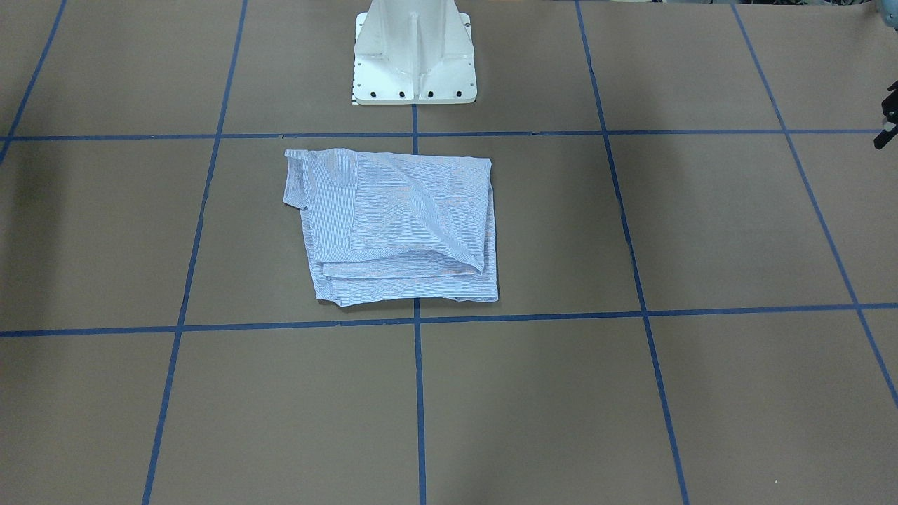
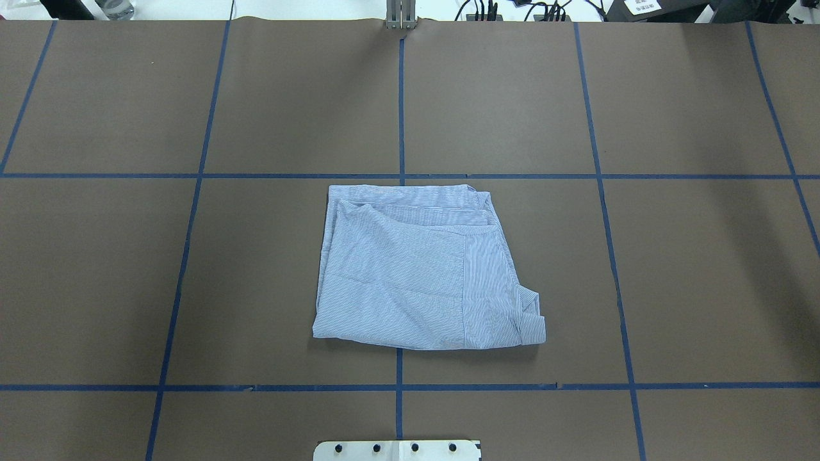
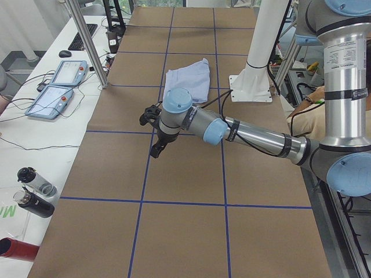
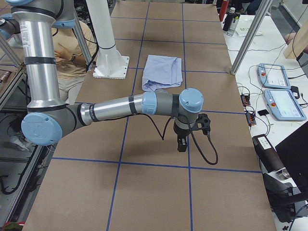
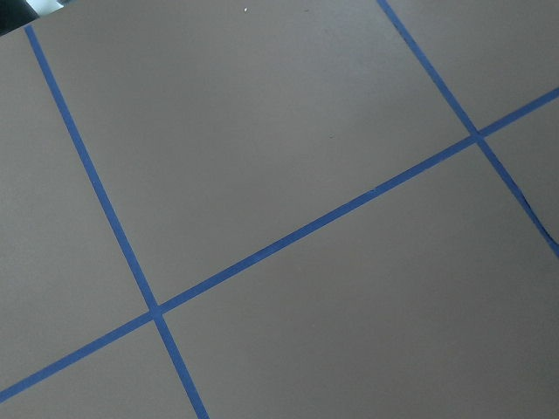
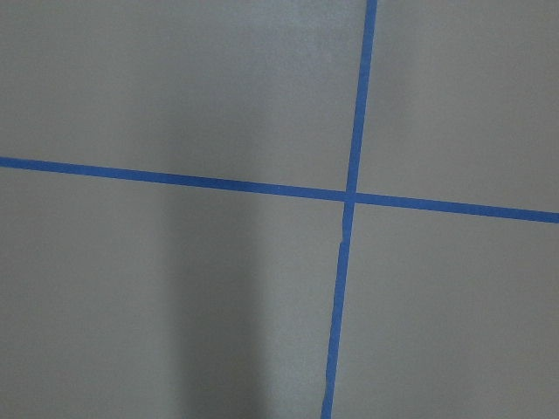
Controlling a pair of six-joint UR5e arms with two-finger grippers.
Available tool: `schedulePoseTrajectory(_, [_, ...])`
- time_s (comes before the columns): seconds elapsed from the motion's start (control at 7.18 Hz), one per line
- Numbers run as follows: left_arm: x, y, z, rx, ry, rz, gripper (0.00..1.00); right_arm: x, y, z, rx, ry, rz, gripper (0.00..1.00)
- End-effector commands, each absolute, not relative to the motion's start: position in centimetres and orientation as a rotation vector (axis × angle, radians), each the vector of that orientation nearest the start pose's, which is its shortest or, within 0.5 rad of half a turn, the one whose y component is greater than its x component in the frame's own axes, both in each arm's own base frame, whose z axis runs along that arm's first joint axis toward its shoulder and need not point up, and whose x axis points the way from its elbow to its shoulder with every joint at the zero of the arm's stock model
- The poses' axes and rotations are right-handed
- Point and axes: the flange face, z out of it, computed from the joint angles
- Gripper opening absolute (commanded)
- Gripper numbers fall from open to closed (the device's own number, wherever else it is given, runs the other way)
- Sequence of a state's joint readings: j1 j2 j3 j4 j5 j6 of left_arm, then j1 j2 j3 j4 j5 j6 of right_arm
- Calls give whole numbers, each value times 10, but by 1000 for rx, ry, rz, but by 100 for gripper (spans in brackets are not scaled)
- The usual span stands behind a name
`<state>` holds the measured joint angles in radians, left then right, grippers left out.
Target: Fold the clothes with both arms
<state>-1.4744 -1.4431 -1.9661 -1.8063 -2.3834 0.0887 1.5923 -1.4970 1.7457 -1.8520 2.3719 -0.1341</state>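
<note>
The light blue striped shirt (image 2: 423, 275) lies folded into a rough rectangle in the middle of the brown table, just in front of the base; it also shows in the front view (image 1: 400, 224) and both side views (image 3: 188, 81) (image 4: 163, 71). Nothing touches it. My left gripper (image 3: 155, 149) hangs high over bare table far to the shirt's left; only a black sliver of it (image 1: 889, 119) shows at the front view's edge. My right gripper (image 4: 182, 143) hangs over bare table far to the shirt's right. I cannot tell whether either is open or shut. Both wrist views show only table.
The white pedestal base (image 1: 414, 56) stands behind the shirt. Blue tape lines (image 2: 400, 176) grid the table. Teach pendants (image 3: 58, 84) (image 4: 284, 91) and bottles (image 3: 32, 191) sit on side benches. A person (image 4: 72, 53) sits behind the robot.
</note>
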Motion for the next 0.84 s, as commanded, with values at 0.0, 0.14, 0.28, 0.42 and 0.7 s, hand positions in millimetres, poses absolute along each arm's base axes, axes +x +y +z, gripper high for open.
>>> schedulePoseTrajectory(0.0, [-20, -447, 490, 474, 795, 369, 99, 72, -506, 542, 74, -807, -115, 100])
schedulePoseTrajectory(0.14, [-25, -446, 487, 485, 791, 361, 99, 71, -503, 529, 93, -821, -124, 100])
schedulePoseTrajectory(0.28, [-32, -449, 484, 502, 780, 350, 99, 71, -501, 531, 96, -821, -130, 100])
schedulePoseTrajectory(0.42, [-32, -450, 474, 522, 781, 359, 99, 71, -499, 528, 101, -822, -132, 100])
schedulePoseTrajectory(0.7, [-31, -446, 471, 524, 783, 364, 99, 71, -488, 543, 75, -822, -117, 100])
